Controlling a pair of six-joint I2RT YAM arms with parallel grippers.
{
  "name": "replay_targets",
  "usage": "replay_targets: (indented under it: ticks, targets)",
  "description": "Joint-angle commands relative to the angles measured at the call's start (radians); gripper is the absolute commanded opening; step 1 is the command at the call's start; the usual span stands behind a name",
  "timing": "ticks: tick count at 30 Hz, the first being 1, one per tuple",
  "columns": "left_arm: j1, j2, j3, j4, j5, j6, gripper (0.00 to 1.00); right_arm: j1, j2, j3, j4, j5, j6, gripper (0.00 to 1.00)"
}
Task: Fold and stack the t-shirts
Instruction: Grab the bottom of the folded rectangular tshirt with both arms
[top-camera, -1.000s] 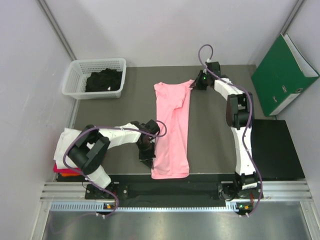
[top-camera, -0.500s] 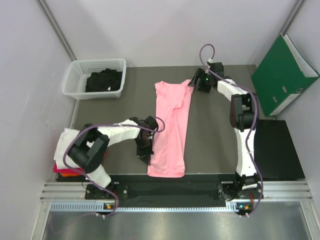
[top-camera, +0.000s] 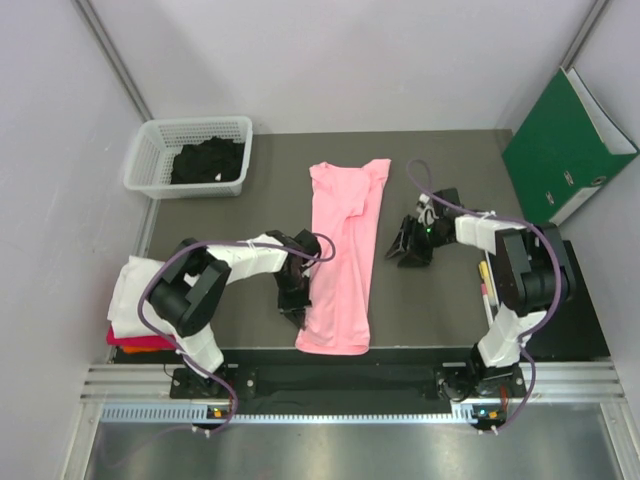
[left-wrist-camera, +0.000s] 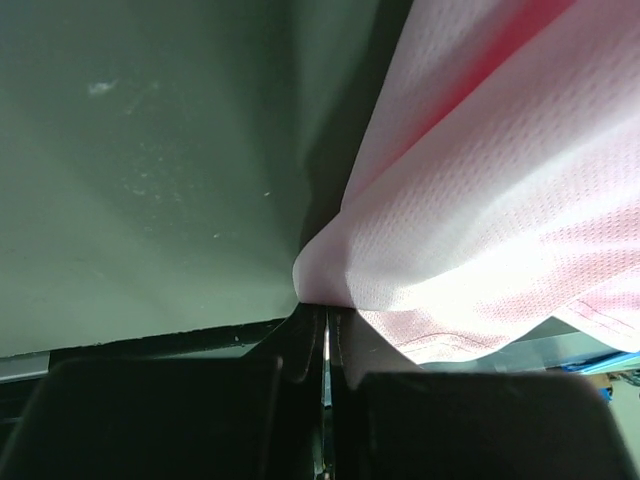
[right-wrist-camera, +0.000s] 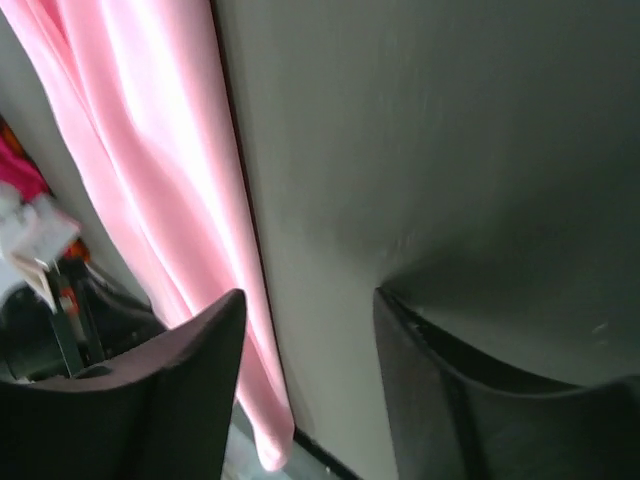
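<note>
A light pink t-shirt (top-camera: 345, 240) lies folded lengthwise into a long strip down the middle of the table. My left gripper (top-camera: 296, 300) is shut on its left edge near the lower hem; in the left wrist view the pink cloth (left-wrist-camera: 480, 200) bunches right at the closed tips (left-wrist-camera: 325, 312). My right gripper (top-camera: 405, 250) stands open and empty over bare table just right of the shirt. The right wrist view shows the table and the shirt's edge between its fingers (right-wrist-camera: 170, 390), with the rest of the shirt (right-wrist-camera: 150, 150) off to the left. Folded t-shirts (top-camera: 130, 295), white over magenta-red and orange, are stacked at the left edge.
A white mesh basket (top-camera: 150, 150) holding a black t-shirt (top-camera: 208, 162) sits at the back left. A green binder (top-camera: 565, 145) leans at the back right. A black mat (top-camera: 555, 300) lies at the right, with small yellow and pink markers (top-camera: 484, 280) beside the right arm.
My right gripper let go of the shirt's far right corner, opened and drew back toward the near right of the shirt. The left gripper pulled the lower hem slightly left.
</note>
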Motion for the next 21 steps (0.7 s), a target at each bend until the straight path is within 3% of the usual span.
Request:
replay_targets:
  ticks: [1,21]
  targets:
    - [0.001,0.02,0.047,0.026,0.013,0.014,0.0,0.061,-0.031,-0.107,-0.109,-0.05,-0.032,0.52]
    - [0.001,0.049,0.081,0.043,0.027,0.003,0.0,0.408,0.097,-0.171,-0.105,-0.01,0.057,0.38]
